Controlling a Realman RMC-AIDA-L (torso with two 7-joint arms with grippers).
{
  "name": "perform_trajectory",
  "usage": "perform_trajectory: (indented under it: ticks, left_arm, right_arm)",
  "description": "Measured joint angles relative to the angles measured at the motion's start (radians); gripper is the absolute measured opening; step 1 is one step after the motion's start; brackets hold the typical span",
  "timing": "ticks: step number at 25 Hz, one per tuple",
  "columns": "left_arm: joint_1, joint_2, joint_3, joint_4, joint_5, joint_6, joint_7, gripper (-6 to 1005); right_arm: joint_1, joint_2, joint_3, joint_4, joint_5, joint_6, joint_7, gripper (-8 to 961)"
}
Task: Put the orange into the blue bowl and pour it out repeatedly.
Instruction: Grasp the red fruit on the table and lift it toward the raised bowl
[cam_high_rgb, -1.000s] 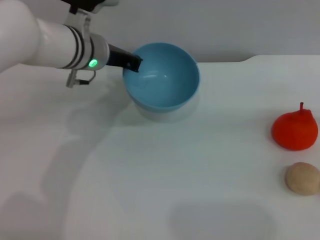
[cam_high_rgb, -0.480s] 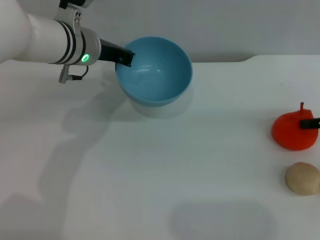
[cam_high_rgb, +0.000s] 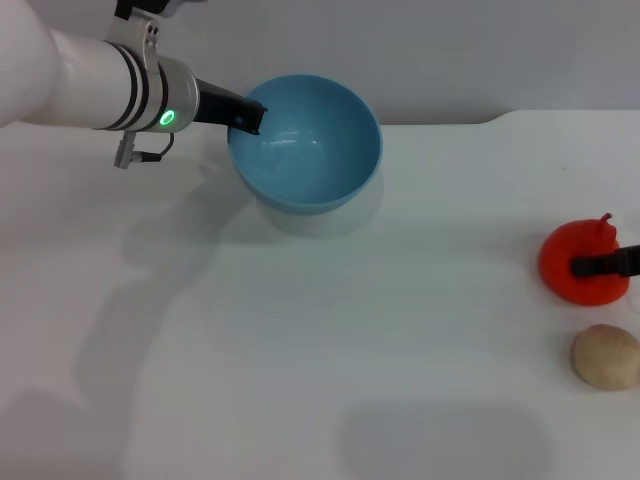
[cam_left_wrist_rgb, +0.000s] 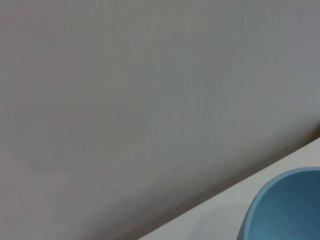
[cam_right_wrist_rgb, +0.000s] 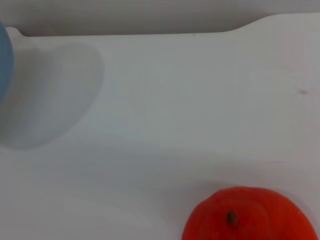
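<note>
Head view: the blue bowl (cam_high_rgb: 305, 142) is pinched at its rim by the left gripper (cam_high_rgb: 245, 117), tilted. The orange (cam_high_rgb: 585, 262), far right beside a tan ball (cam_high_rgb: 605, 356), is met by the right gripper (cam_high_rgb: 603, 265), spread unclear. Firm, rollable fruit is best taken across its middle.

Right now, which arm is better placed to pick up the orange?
The right. Its gripper is already at the orange near the table's right edge, while the left gripper is shut on the blue bowl's rim far across the table.
</note>
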Motion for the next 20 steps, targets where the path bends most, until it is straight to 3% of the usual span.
perform_trajectory:
  ticks: [1, 11, 20]
  left_arm:
    - [0.000, 0.000, 0.000, 0.000, 0.000, 0.000, 0.000, -2]
    - [0.005, 0.000, 0.000, 0.001, 0.000, -0.002, 0.003, -1]
    - [0.005, 0.000, 0.006, 0.003, 0.000, 0.016, 0.004, -1]
  right_arm:
    - [-0.001, 0.000, 0.000, 0.000, 0.000, 0.002, 0.000, 596]
    - [-0.018, 0.000, 0.000, -0.026, 0.031, 0.001, -0.033, 359]
    - [-0.033, -0.001, -0.005, -0.131, 0.230, -0.095, -0.112, 231]
